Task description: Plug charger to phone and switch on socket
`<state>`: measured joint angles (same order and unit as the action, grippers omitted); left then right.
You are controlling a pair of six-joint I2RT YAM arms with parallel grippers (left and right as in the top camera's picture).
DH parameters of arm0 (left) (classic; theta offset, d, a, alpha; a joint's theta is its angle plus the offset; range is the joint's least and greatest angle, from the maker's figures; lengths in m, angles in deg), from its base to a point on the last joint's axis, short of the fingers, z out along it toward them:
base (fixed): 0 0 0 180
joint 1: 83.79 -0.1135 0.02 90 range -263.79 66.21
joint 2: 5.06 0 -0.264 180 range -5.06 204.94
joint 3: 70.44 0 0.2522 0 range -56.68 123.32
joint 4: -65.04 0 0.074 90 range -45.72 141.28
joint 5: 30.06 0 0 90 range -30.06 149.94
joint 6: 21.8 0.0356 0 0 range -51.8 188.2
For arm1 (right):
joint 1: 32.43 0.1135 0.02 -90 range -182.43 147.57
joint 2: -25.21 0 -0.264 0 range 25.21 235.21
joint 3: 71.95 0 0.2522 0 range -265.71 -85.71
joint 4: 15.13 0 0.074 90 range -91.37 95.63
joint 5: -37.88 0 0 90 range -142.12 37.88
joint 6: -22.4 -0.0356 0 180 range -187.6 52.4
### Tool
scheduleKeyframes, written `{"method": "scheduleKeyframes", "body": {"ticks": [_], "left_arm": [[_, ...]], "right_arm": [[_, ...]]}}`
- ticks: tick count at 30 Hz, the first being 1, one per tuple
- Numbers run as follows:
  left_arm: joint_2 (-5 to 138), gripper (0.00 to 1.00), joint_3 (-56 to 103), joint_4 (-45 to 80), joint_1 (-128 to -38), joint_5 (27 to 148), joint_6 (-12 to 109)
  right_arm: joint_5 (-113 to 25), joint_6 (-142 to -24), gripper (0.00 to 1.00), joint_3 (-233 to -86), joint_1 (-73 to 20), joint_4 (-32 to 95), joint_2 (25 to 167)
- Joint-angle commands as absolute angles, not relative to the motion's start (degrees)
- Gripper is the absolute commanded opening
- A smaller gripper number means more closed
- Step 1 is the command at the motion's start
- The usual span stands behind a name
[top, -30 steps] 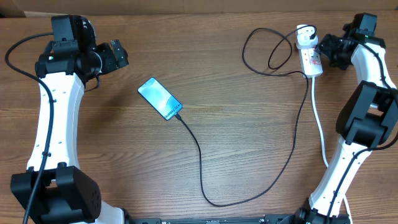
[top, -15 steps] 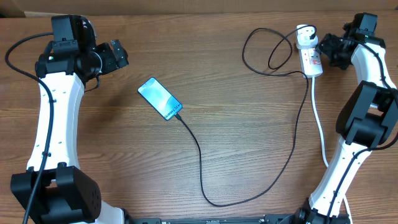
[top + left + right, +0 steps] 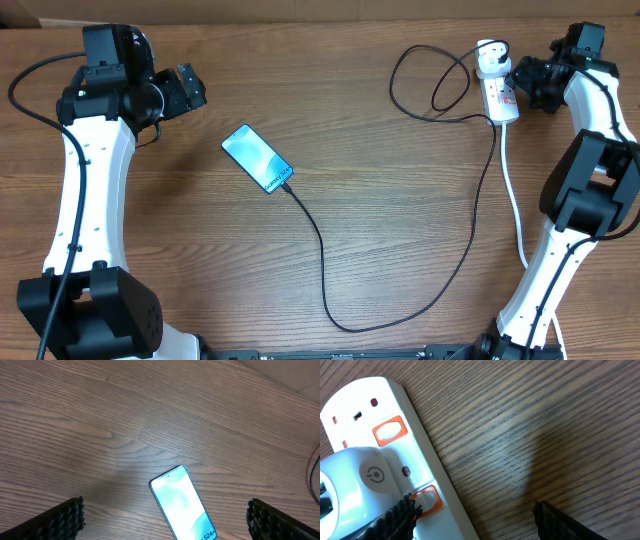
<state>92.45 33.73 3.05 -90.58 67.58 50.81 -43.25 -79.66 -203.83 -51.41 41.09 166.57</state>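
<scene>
With both pairs of jaws released and empty, the right gripper (image 3: 476,519) at the far-right white elongated power strip (image 3: 427,467) may glance off its small orange switch (image 3: 428,501) and shove the strip, tugging the thin black charger cable (image 3: 325,270) from the slim blue-screened phone (image 3: 257,158) lying left of centre on the counter (image 3: 400,200).

I worked in what looked like a robotics lab or test bench: my left arm (image 3: 85,190) and right arm (image 3: 600,110), white with black joints, rose from the near edge of a wood-grain surface (image 3: 380,200), with a plain tan strip (image 3: 300,8) beyond its far edge
</scene>
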Motion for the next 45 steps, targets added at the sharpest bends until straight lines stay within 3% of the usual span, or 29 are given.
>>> {"method": "scheduleKeyframes", "body": {"ticks": [1,26,30,45], "left_arm": [[92.8,0.99,33.9,3.1,-90.9,67.0,51.5],[92.8,1.00,33.9,3.1,-90.9,67.0,51.5],[92.8,0.99,33.9,3.1,-90.9,67.0,51.5],[92.8,1.00,33.9,3.1,-90.9,67.0,51.5]], "right_arm": [[-43.5,-79.8,0.75,-204.9,-51.0,40.8,169.3],[-43.5,-79.6,0.77,-205.1,-50.9,44.2,170.8],[-43.5,-79.6,0.81,-206.1,-51.6,44.3,169.1],[-43.4,-79.6,0.81,-207.0,-54.0,43.3,163.3]]}}
